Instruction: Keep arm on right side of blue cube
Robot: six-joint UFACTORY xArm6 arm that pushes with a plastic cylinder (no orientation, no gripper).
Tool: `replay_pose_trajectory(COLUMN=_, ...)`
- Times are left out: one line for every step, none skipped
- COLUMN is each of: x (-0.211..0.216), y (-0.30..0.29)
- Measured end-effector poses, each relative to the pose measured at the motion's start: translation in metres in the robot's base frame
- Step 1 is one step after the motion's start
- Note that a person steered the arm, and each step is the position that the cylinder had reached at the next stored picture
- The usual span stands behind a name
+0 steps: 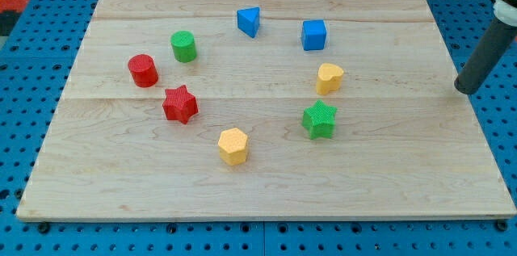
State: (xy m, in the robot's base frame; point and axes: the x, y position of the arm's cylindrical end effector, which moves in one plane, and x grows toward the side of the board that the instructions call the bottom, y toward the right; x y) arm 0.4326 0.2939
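The blue cube [314, 35] sits on the wooden board [121, 183] toward the view's top, right of centre. My tip [466, 90] rests near the board's right edge, far to the right of the blue cube and a little lower in the view. The dark rod rises from the tip toward the view's top right corner. The tip touches no block.
A blue triangular block [249, 22] lies left of the cube. A yellow heart-like block [329, 78] and a green star [320, 119] lie below the cube. A yellow hexagon [233, 145], red star [179, 104], red cylinder [143, 70] and green cylinder [184, 46] stand on the left half.
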Motion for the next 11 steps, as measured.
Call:
replay_pose_trajectory(x=0.0, y=0.0)
replay_pose_trajectory(x=-0.001, y=-0.001)
replay_pose_trajectory(x=-0.003, y=-0.019)
replay_pose_trajectory(x=0.008, y=-0.061)
replay_pose_trajectory(x=0.005, y=-0.085)
replay_pose_trajectory(x=0.0, y=-0.051)
replay_pose_trajectory(x=-0.015, y=-0.024)
replay_pose_trajectory(x=-0.015, y=-0.02)
replay_pose_trajectory(x=-0.015, y=-0.02)
replay_pose_trajectory(x=-0.024, y=-0.022)
replay_pose_trajectory(x=-0.019, y=0.003)
